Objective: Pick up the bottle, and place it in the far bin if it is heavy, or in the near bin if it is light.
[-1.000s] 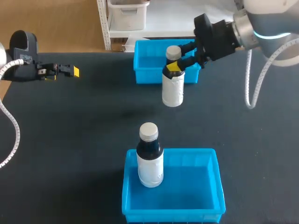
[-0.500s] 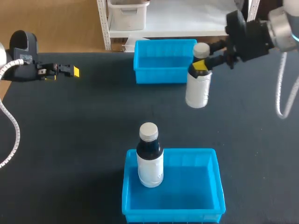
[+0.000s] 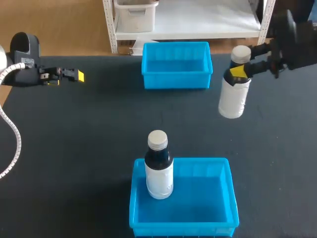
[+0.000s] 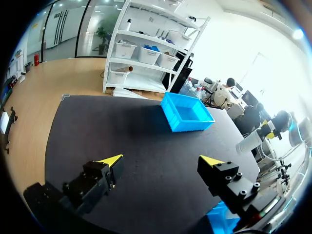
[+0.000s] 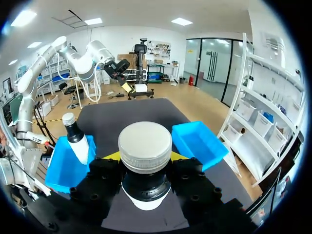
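Two blue bins sat on our dark desk (image 3: 74, 148): near bin (image 3: 183, 229) in front, far bin (image 3: 176, 81) at the back. We had the bottle (image 3: 234, 94) upright just right of the far bin and outside it, neck clamped in our right pincer (image 3: 239, 71). A second bottle (image 3: 159, 171) stood upright in the near bin's far-left corner. Our left pincer (image 4: 163, 159) hung by the desk's left edge, fingers wide apart.

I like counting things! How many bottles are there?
2. The gripped bottle hangs in the right pincer, beside the far bin; the second bottle stands in the near bin. None seems hidden.
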Robot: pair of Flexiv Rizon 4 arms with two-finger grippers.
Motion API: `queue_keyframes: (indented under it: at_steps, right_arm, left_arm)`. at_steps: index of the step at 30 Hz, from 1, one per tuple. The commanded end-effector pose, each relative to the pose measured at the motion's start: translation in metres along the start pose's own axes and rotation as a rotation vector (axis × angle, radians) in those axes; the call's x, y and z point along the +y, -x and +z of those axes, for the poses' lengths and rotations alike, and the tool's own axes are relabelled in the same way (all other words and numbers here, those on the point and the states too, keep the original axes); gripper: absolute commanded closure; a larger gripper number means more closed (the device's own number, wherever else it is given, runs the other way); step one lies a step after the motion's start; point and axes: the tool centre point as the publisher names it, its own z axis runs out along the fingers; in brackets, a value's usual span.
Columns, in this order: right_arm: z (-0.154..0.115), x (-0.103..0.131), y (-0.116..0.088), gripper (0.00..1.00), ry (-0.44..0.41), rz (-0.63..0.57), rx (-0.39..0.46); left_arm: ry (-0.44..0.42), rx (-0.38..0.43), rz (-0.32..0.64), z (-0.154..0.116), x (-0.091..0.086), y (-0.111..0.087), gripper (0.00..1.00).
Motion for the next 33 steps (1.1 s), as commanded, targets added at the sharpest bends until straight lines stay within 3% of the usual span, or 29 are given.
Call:
queue_keyframes:
  at_steps: [1,4,17,33]
  right_arm:
    - [-0.033,0.019,0.008,1.00,-0.076,-0.008,0.032]
    - [-0.037,0.027,0.013,1.00,-0.053,-0.019,0.049]
    - [-0.040,0.077,0.038,1.00,0.047,-0.064,-0.020]
    - [0.016,0.142,0.050,1.00,0.378,-0.169,-0.072]
  left_arm:
    - [0.000,0.000,0.000,0.000,0.000,0.000,0.00]
    - [0.000,0.000,0.000,0.000,0.000,0.000,0.00]
    - [0.000,0.000,0.000,0.000,0.000,0.000,0.00]
    - [0.000,0.000,0.000,0.000,0.000,0.000,0.00]
